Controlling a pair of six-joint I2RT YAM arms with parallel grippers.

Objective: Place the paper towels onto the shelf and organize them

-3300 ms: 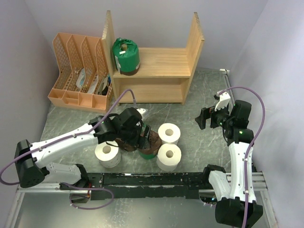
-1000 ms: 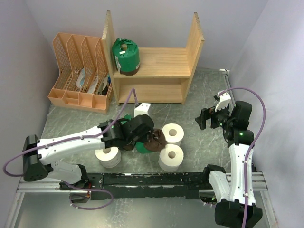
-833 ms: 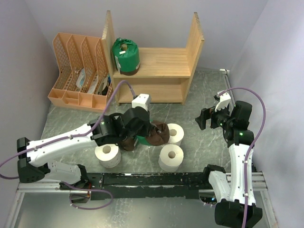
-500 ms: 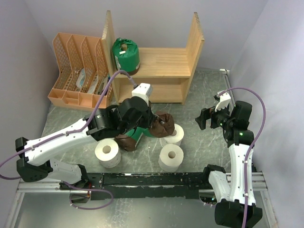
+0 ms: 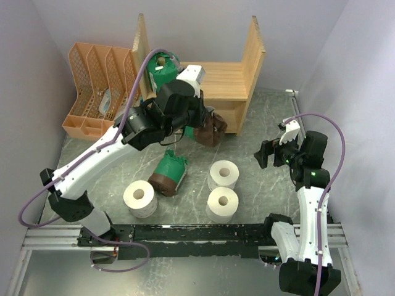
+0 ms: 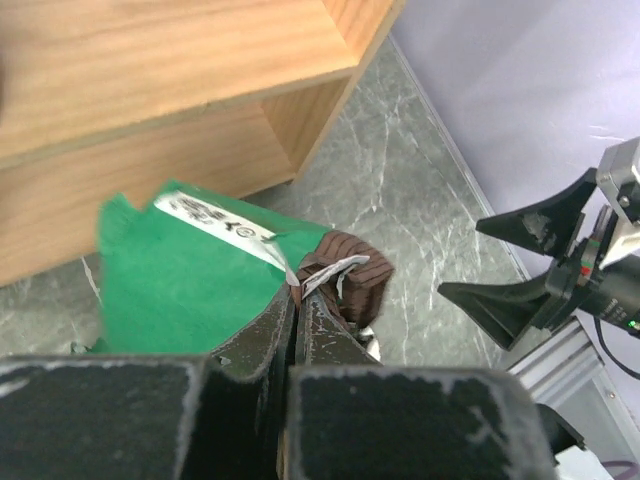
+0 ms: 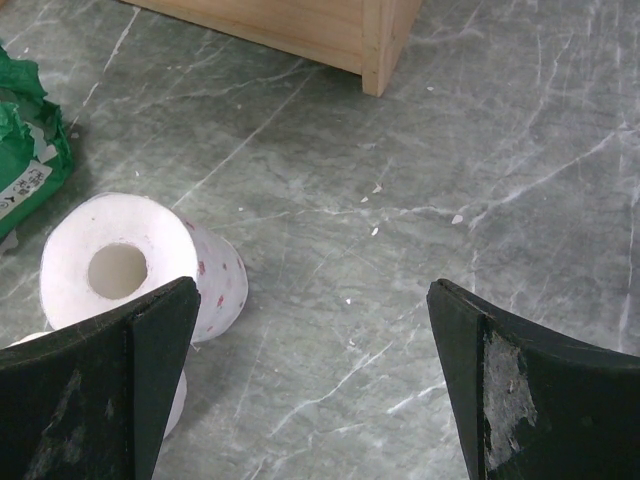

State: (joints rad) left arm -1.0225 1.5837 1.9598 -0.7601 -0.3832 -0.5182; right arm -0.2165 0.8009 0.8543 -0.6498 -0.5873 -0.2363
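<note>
My left gripper (image 5: pixel 200 125) is shut on the crimped end of a green and brown wrapped paper towel roll (image 5: pixel 211 131), which hangs in front of the wooden shelf (image 5: pixel 216 81). In the left wrist view the fingers (image 6: pixel 270 335) pinch the wrapper beside the green body (image 6: pixel 190 280), below the shelf board (image 6: pixel 150 60). One green roll (image 5: pixel 163 71) stands on the top board's left end. Another wrapped roll (image 5: pixel 168 175) lies on the table. Three white rolls (image 5: pixel 140 198) (image 5: pixel 223 174) (image 5: pixel 222 203) stand near it. My right gripper (image 5: pixel 271 154) hangs open at the right, nothing between its fingers, with a white roll (image 7: pixel 140 270) to its left.
An orange lattice file rack (image 5: pixel 102 92) stands left of the shelf, with papers in it. Walls close in the table on the left, back and right. The arms' mounting rail (image 5: pixel 203 233) runs along the near edge. The shelf's corner (image 7: pixel 380 45) is ahead of the right gripper.
My left arm has lifted the wrapped roll from among the rolls on the table and carried it up and back to the shelf front. The right arm has not moved.
</note>
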